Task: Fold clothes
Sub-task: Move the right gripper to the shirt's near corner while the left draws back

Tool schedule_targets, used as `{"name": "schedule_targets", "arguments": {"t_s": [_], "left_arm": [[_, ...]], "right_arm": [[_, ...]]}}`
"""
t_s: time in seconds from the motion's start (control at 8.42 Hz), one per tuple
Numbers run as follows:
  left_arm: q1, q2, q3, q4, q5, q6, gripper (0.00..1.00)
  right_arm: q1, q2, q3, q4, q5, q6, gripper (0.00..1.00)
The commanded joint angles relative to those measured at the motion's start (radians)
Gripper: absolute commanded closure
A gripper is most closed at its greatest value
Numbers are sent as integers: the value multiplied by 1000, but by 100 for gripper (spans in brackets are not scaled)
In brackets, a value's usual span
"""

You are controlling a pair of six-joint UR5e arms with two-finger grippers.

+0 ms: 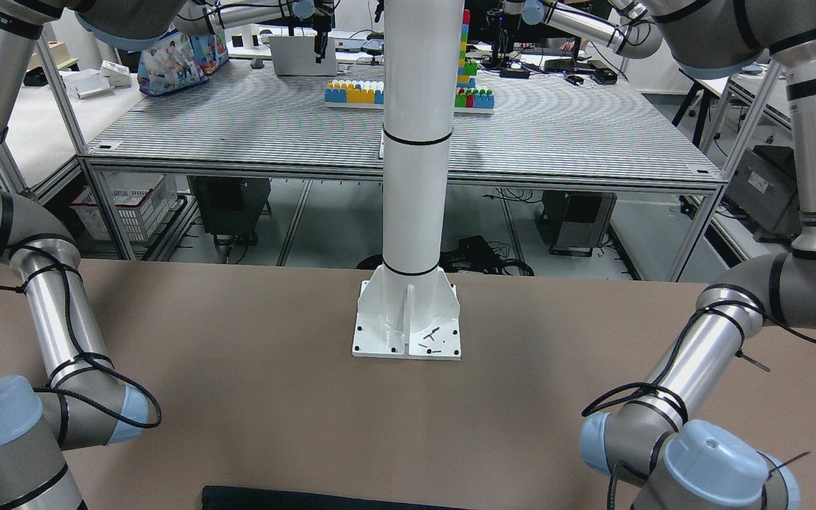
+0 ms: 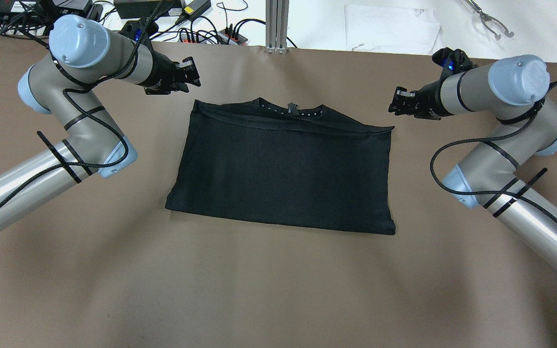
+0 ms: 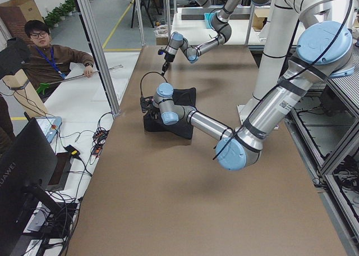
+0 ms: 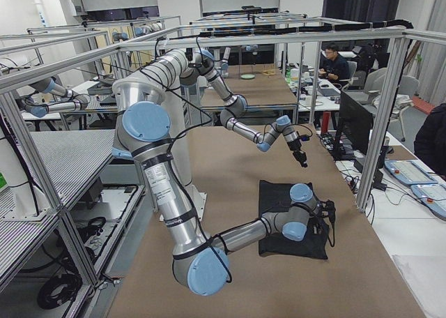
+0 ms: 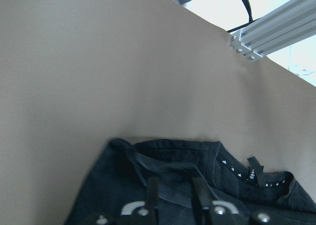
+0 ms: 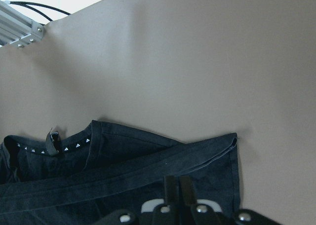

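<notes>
Garment lies flat mid-way across the tabletop, collar toward the far edge, already a rough rectangle. Left gripper sits just off its far-left corner, jaws a little apart, empty. Right gripper sits off the far-right corner, jaws slightly apart, empty. We expect thin, light, floppy fabric that slides and wrinkles. We'd pinch both layers at the far hemmed corners and lift evenly.
</notes>
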Motion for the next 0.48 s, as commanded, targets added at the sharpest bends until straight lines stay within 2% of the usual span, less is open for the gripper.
{"name": "schedule_targets", "arguments": {"t_s": [0.0, 0.24, 0.36], "left_arm": [[-2, 1, 0, 1, 46, 25, 0], [-12, 2, -1, 1, 46, 23, 0], [-17, 2, -4, 1, 48, 23, 0]], "right_arm": [[-3, 5, 4, -3, 27, 0, 6], [-4, -12, 9, -8, 146, 19, 6], [-10, -23, 21, -14, 192, 87, 6]]}}
